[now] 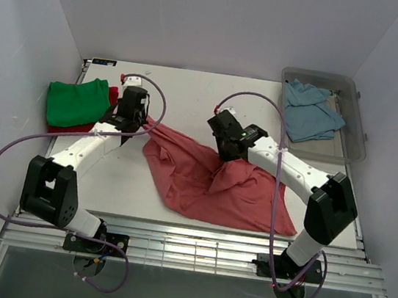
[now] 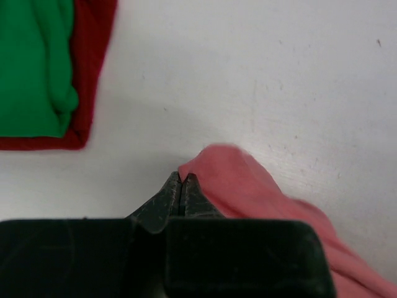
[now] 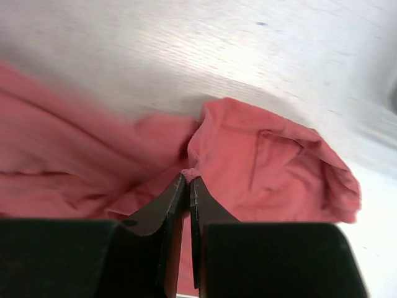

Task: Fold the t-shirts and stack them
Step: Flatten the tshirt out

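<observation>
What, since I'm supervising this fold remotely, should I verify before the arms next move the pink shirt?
1. Left gripper hold: shut at a corner of the salmon-pink shirt; how much cloth is pinched, cannot tell.
2. Right gripper hold: shut on a bunched fold of the same shirt, ok.
3. Shirt lying flat: crumpled and wrinkled, not ok.
4. Stack clear of the move: green shirt on red shirt, apart from the pink one, ok.
5. Light blue shirt: inside the clear bin, out of the way, ok.
</observation>
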Motion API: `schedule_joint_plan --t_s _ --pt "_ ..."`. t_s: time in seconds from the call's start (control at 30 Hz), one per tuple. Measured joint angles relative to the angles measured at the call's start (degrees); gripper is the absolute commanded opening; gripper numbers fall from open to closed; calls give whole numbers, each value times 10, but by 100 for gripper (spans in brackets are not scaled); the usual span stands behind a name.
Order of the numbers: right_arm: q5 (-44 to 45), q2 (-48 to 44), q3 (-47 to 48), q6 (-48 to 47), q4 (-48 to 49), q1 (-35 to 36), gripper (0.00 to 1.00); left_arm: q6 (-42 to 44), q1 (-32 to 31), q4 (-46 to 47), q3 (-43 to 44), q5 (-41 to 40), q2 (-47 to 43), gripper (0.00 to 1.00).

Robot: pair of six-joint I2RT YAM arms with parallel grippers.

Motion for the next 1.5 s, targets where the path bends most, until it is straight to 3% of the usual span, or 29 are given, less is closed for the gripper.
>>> schedule_joint_plan --t_s 0.4,0.57,0.7,0.9,0.97,1.03,1.13,1.33,1.5 --pt "26 -59 -84 -15 -23 -54 8 9 30 -32 -11 -1 -36 0" --pt "25 -76 -56 -21 -47 -87 8 21 33 -56 16 9 -35 0" --pt "27 -65 94 -34 -77 -162 8 43 38 -92 138 10 -7 0" --pt "23 12 488 -75 -119 -275 8 68 83 -121 361 11 29 0" --pt "23 21 561 -86 -118 -296 8 74 96 -127 416 11 28 0" --pt "21 -2 565 -95 -115 -311 8 78 102 -126 450 12 23 0" --pt "16 -62 494 -100 -101 -320 8 78 101 -131 447 22 -3 0" --pt "-52 -176 382 -101 -99 -320 8 71 99 -163 358 69 -110 0" --pt "-113 -261 388 -97 -102 -321 8 66 99 -202 358 114 -213 0"
